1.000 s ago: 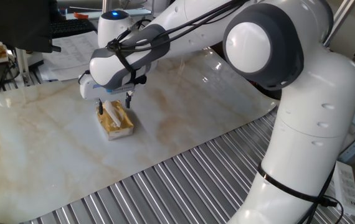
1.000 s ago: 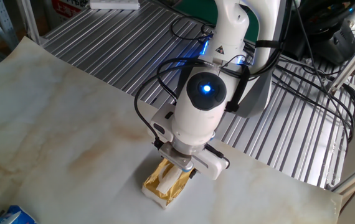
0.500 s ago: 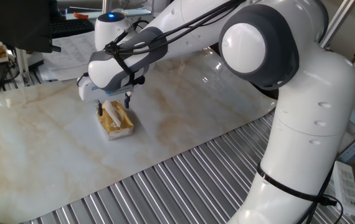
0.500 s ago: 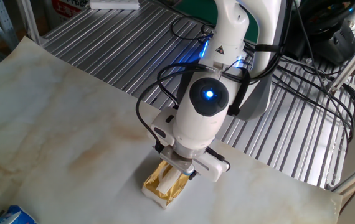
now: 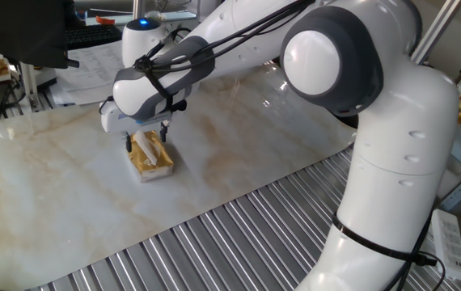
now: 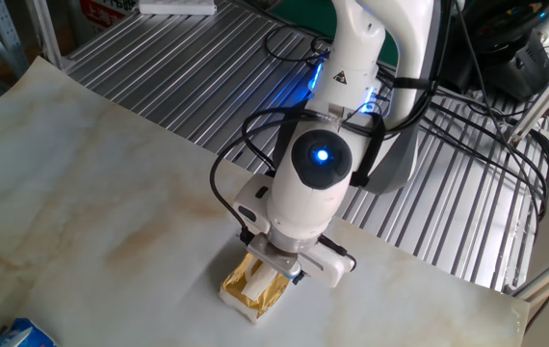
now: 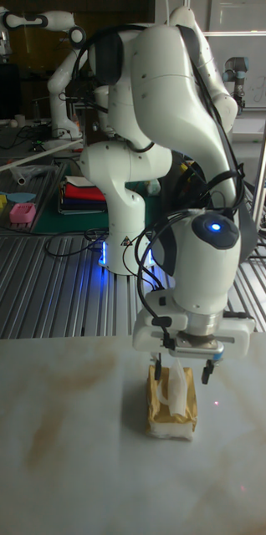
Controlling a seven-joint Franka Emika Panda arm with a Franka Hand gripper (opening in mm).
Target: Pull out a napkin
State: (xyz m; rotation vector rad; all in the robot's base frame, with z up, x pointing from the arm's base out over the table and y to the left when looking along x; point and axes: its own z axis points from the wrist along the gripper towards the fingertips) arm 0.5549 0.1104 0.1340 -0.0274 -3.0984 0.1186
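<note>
no legible text, warning triangle sticker on robot base (image 7: 123, 243)

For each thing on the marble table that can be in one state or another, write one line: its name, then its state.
Napkin: partly drawn out, standing up from the pack's top opening.
Yellow tissue pack: lying flat on the table, open on top.
End effector: just above the pack, fingers on either side of the raised napkin; the grip itself cannot be made out.

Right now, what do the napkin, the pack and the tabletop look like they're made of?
Napkin: thin, soft white paper, matte; it stands creased out of the pack.
Pack: probably plastic film, yellow-orange, wrinkled with a slight sheen.
Tabletop: marble-look surface, cream with tan veins, glossy; reflections show, though it may be a printed sheet rather than stone.
</note>
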